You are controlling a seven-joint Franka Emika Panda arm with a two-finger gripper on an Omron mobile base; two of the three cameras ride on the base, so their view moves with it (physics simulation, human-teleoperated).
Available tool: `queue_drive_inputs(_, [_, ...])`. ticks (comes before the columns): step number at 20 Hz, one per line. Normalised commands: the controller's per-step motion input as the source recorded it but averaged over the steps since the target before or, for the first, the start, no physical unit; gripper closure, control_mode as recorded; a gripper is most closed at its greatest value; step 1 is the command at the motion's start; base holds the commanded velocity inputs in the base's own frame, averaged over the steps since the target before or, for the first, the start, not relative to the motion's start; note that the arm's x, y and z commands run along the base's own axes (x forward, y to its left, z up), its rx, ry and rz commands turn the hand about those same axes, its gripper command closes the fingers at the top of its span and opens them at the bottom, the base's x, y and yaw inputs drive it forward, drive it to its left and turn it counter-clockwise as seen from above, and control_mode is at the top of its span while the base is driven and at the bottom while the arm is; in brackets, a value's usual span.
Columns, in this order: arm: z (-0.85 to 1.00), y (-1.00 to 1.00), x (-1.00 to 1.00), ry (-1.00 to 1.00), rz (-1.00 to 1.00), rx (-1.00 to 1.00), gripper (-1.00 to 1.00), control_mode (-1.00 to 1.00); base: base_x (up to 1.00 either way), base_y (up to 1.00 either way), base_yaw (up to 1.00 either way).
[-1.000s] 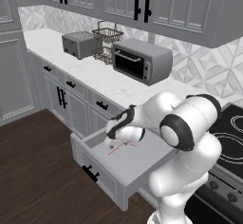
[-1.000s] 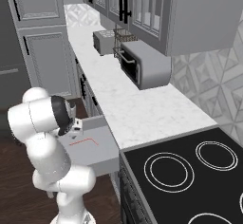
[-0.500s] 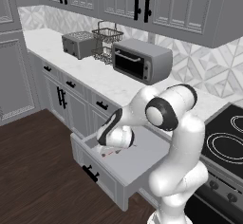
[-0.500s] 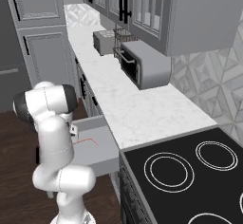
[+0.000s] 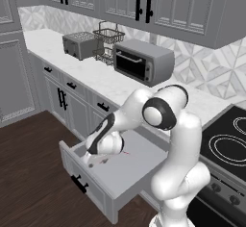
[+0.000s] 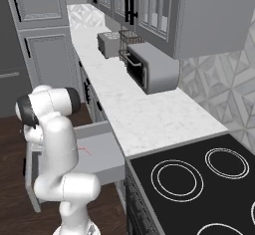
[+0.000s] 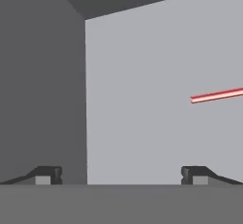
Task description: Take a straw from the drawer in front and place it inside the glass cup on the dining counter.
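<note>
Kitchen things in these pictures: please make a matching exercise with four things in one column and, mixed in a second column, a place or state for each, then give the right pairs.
Things:
1. straw
2. drawer
3. gripper
4. toaster oven

Places or states:
A. stands on the marble worktop, beside a wire basket
B. pulled out, with a black bar handle on its front
C. lies flat on the grey drawer floor
D. open, down inside the drawer, holding nothing

Pairs: 1-C, 2-B, 3-D, 4-A
</note>
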Motion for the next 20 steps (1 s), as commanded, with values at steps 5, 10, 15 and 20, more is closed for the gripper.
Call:
queue_drive_inputs(5, [0.28,-0.02,-0.37,-0.03,-0.13,0.0,-1.0,-1.0,0.0,0.0,0.0])
queue_drive_inputs(10, [0.52,-0.74,0.06,0.0,-0.34,-0.01,-1.0,-1.0,0.0,0.0,0.0])
queue_drive_inputs(15, [0.28,-0.77,0.18,0.0,-0.16,-0.04,-1.0,-1.0,0.0,0.0,0.0])
queue_drive_inputs(20, [0.07,-0.41,0.21,0.0,0.0,-0.13,-1.0,-1.0,0.0,0.0,0.0])
